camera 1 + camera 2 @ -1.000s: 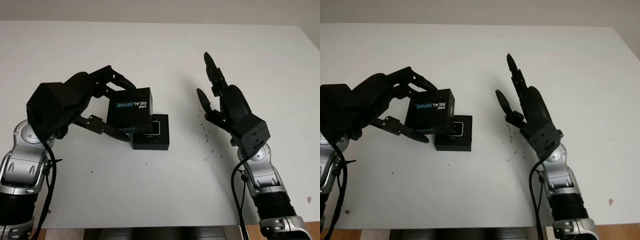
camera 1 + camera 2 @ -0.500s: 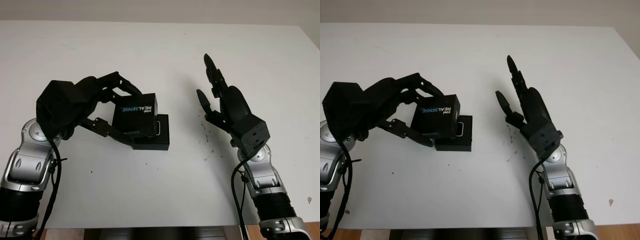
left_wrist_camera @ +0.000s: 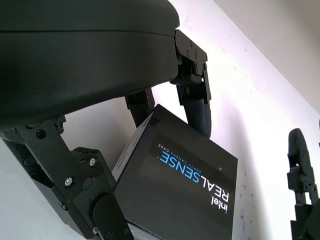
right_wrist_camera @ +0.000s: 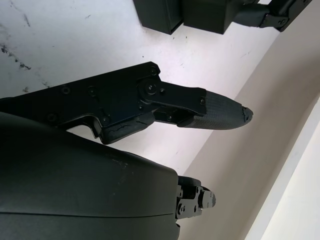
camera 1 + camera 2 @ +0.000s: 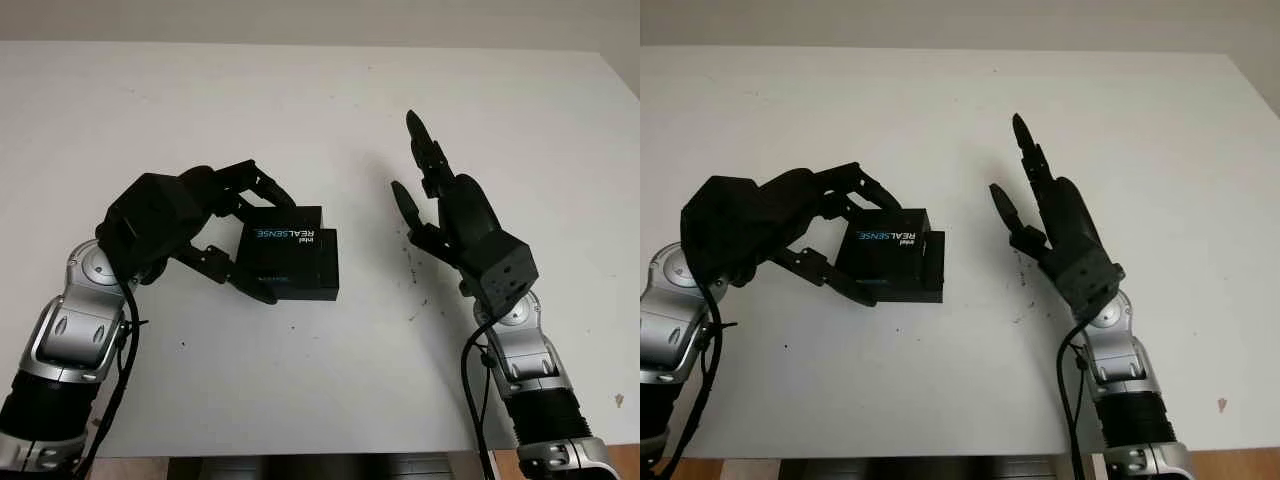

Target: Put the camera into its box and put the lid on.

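The left hand [image 5: 215, 235] grips the lid [image 5: 283, 248] (over the box [image 5: 327, 265]); the right hand [image 5: 440, 205] hovers, holding nothing.

The black cardboard lid [image 5: 283, 248] printed "intel REALSENSE" in white and blue sits tilted over the black rectangular box base [image 5: 322, 268], covering most of it; the base's right part shows beside the lid's edge.
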`<state>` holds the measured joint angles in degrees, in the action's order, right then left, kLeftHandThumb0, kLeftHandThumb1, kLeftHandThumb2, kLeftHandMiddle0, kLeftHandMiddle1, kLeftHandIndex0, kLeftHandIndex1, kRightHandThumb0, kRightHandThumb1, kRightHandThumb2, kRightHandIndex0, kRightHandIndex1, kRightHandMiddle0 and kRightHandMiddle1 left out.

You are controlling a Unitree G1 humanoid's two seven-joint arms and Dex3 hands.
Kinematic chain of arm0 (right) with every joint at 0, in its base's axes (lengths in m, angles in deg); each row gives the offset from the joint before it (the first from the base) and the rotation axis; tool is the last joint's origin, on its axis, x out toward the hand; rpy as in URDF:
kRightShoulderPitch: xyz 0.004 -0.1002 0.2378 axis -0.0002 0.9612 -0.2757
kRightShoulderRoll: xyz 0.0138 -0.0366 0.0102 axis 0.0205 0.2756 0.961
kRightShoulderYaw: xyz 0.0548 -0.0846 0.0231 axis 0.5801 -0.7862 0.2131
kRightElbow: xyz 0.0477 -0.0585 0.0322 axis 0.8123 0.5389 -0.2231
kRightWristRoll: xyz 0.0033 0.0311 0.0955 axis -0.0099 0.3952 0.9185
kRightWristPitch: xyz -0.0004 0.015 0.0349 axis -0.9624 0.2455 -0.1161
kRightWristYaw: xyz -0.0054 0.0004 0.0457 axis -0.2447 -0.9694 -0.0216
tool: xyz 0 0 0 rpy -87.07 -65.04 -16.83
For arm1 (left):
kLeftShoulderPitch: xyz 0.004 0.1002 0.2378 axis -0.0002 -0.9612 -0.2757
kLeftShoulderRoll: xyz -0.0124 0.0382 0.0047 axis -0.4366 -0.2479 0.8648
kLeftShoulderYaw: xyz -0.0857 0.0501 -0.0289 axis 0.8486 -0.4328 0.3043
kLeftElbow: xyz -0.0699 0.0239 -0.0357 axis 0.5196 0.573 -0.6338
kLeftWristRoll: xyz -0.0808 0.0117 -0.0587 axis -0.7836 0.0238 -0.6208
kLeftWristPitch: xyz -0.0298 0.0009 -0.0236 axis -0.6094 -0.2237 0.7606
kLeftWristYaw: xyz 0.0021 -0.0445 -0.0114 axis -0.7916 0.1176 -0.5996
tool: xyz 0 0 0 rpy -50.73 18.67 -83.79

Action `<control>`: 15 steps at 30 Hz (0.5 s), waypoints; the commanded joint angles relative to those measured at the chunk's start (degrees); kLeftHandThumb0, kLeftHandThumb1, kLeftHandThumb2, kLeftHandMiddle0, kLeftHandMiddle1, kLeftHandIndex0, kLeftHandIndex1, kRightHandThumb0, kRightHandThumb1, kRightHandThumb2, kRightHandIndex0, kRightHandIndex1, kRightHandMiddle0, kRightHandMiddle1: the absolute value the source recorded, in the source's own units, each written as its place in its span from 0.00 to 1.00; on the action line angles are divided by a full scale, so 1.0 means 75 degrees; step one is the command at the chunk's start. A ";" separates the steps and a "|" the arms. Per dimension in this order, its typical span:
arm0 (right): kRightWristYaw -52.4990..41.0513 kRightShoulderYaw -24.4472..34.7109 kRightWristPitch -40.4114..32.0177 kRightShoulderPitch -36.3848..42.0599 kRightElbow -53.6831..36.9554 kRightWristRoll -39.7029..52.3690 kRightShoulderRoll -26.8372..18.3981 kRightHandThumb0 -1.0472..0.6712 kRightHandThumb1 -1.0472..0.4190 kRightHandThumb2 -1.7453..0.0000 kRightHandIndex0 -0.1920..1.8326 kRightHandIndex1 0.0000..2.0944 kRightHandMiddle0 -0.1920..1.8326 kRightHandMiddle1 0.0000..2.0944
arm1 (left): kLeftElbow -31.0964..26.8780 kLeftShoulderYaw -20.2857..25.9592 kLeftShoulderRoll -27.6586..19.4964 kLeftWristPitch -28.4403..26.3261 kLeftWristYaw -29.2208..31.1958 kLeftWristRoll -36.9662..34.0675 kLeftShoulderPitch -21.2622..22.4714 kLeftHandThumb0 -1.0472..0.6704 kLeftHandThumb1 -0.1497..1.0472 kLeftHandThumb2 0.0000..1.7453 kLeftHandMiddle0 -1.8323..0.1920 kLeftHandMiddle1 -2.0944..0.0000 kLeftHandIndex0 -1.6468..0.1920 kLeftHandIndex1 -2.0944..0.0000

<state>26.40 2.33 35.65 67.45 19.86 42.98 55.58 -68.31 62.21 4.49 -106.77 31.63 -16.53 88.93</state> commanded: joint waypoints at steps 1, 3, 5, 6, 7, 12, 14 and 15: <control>0.0048 -0.0002 -0.0004 0.0079 -0.0161 -0.0031 0.0034 0.18 0.00 0.66 0.09 0.03 0.08 0.03 | 0.0035 -0.0115 0.0059 0.0149 -0.0022 0.0084 0.0055 0.49 0.93 0.03 0.75 0.26 0.75 0.33; 0.0048 0.0003 0.0039 0.0088 -0.0145 0.0005 0.0051 0.19 0.00 0.66 0.09 0.03 0.08 0.03 | 0.0068 -0.0139 0.0104 0.0220 -0.0018 0.0124 0.0056 0.49 0.94 0.03 0.76 0.26 0.75 0.33; 0.0027 0.0001 0.0032 0.0109 -0.0165 0.0024 0.0056 0.19 0.00 0.66 0.09 0.03 0.08 0.03 | 0.0080 -0.0146 0.0140 0.0241 -0.0003 0.0128 0.0068 0.49 0.94 0.03 0.76 0.25 0.75 0.33; 0.0021 -0.0001 0.0036 0.0117 -0.0168 0.0028 0.0059 0.19 0.00 0.66 0.09 0.03 0.08 0.03 | 0.0080 -0.0141 0.0163 0.0249 -0.0002 0.0121 0.0070 0.49 0.94 0.03 0.76 0.24 0.76 0.33; 0.0026 -0.0005 0.0061 0.0122 -0.0162 0.0023 0.0062 0.19 0.00 0.66 0.09 0.02 0.08 0.02 | 0.0072 -0.0137 0.0184 0.0231 -0.0006 0.0121 0.0076 0.50 0.94 0.03 0.76 0.24 0.76 0.32; 0.0042 -0.0027 0.0082 0.0144 -0.0143 0.0015 0.0092 0.19 0.00 0.66 0.08 0.02 0.08 0.02 | -0.0014 -0.0112 0.0331 0.0074 -0.0040 0.0115 0.0091 0.50 0.95 0.03 0.77 0.22 0.77 0.31; 0.0060 -0.0037 0.0115 0.0145 -0.0133 0.0007 0.0106 0.19 0.00 0.66 0.08 0.02 0.08 0.02 | -0.0052 -0.0110 0.0371 0.0054 -0.0025 0.0098 0.0085 0.50 0.95 0.03 0.78 0.22 0.77 0.31; 0.0066 -0.0042 0.0104 0.0150 -0.0145 0.0006 0.0116 0.19 0.00 0.66 0.08 0.02 0.08 0.03 | -0.0074 -0.0112 0.0389 0.0033 -0.0021 0.0092 0.0080 0.50 0.95 0.03 0.78 0.22 0.77 0.31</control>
<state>26.60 2.00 35.80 67.98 19.78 43.07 56.13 -67.73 61.61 6.77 -106.39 31.32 -15.44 89.08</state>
